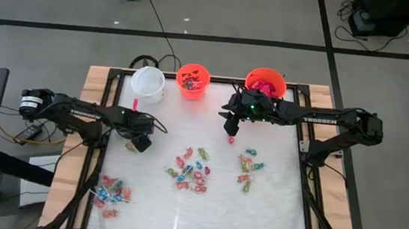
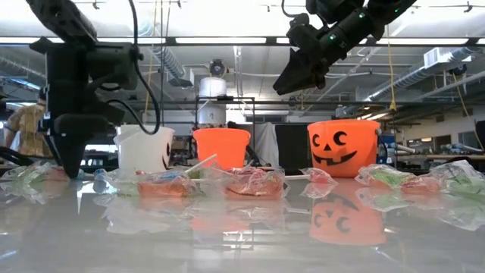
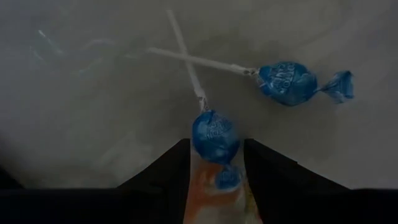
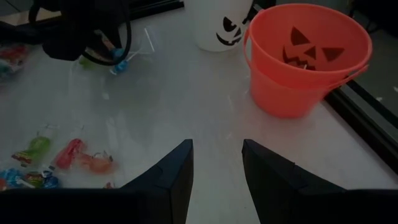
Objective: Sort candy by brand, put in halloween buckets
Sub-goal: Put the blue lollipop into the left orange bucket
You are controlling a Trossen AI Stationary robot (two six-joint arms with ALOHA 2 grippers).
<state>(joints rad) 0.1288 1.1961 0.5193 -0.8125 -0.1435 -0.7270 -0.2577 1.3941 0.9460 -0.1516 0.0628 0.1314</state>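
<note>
Bare tabletop (image 1: 271, 204) along the near edge; candy clusters (image 1: 191, 170) mid-table, three buckets (image 1: 192, 81) lining the far edge.

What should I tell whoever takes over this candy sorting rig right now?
Left claw: low over the table's left side, open around a blue lollipop; a second blue lollipop lies just beyond.
Right claw: open, empty, raised near the larger orange bucket.
Buckets: white bucket, small orange bucket and the larger orange one line the far edge.
Done: both orange buckets hold some candy.
Left: three loose candy piles at front left, centre and right, plus one red piece under the right claw.
</note>
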